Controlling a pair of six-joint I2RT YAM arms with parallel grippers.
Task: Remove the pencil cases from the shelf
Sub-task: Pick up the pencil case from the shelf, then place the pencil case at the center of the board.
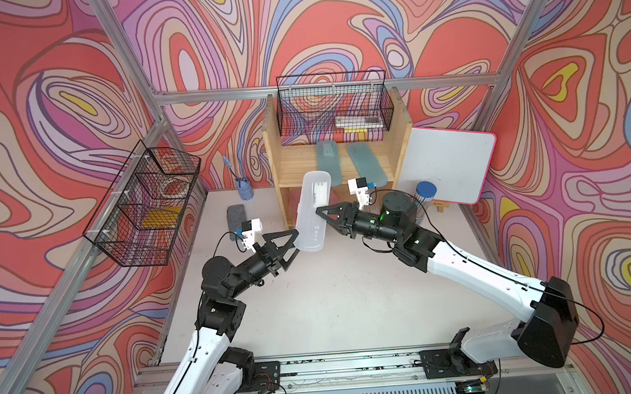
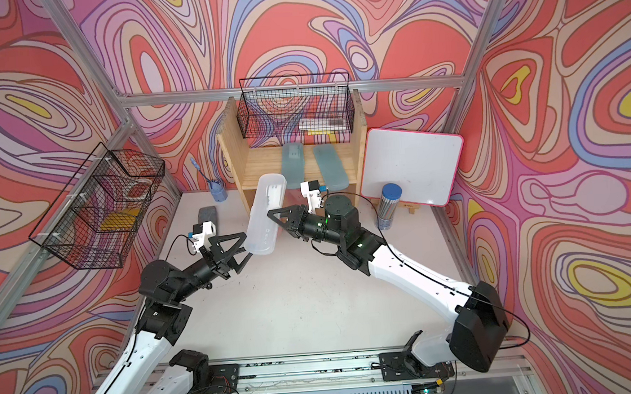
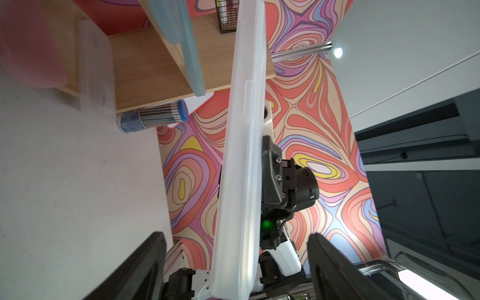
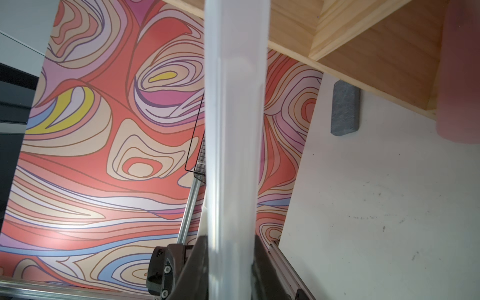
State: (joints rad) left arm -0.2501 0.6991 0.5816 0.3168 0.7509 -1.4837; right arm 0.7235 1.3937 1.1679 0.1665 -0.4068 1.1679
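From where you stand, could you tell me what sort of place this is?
Probably a robot lab cell staged as a stationery corner: swirl-print walls on an aluminium frame, two arms mounted on a rail, and a shelf with pencil cases beside a whiteboard.

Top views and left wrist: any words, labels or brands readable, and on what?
No text is legible anywhere.
Small grey logo on the frosted clear pencil case: too small to read.
Pale label on the teal pencil case: blurred.
Blue printed band on the pencil tube: blurred.
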